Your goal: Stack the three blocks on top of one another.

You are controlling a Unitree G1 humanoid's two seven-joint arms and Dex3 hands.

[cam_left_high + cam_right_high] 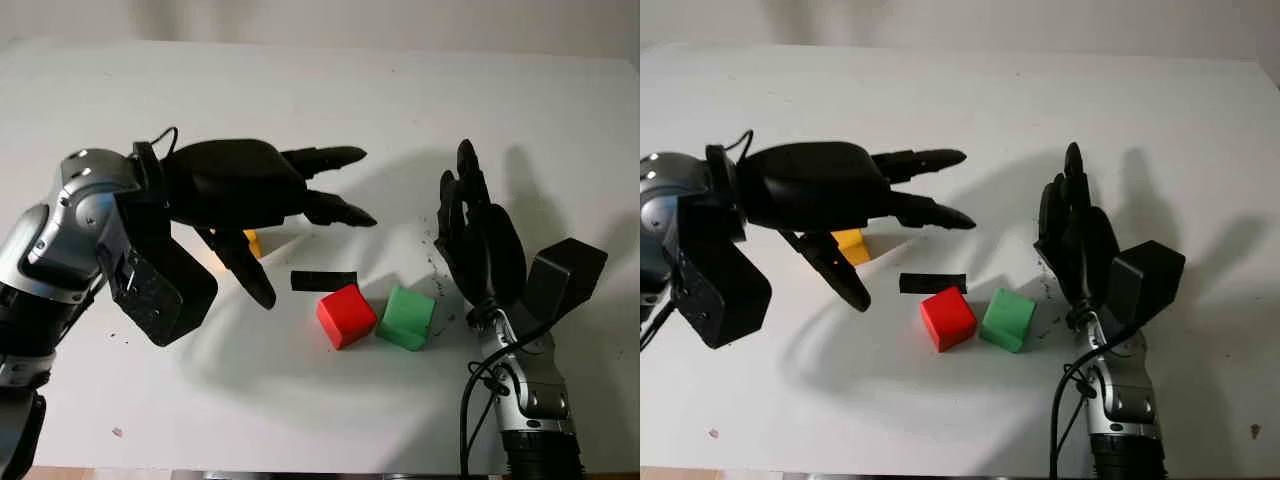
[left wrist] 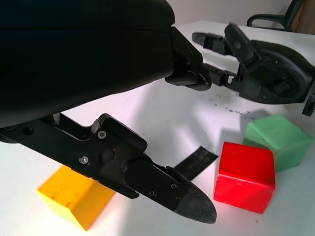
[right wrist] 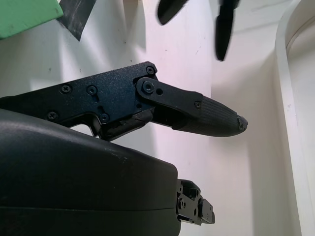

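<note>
We see a white table [image 1: 300,90] carrying a red block [image 1: 346,315]; just right of it lies a green block [image 1: 406,317], behind it black tape [image 1: 323,280], farther left a yellow block [image 1: 850,244]

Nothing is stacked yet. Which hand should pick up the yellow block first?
Left, probably. The open left hand hovers right over the yellow wooden block, its fingers well above it. The open right hand stands to the right of the red wooden block and green wooden block.
</note>
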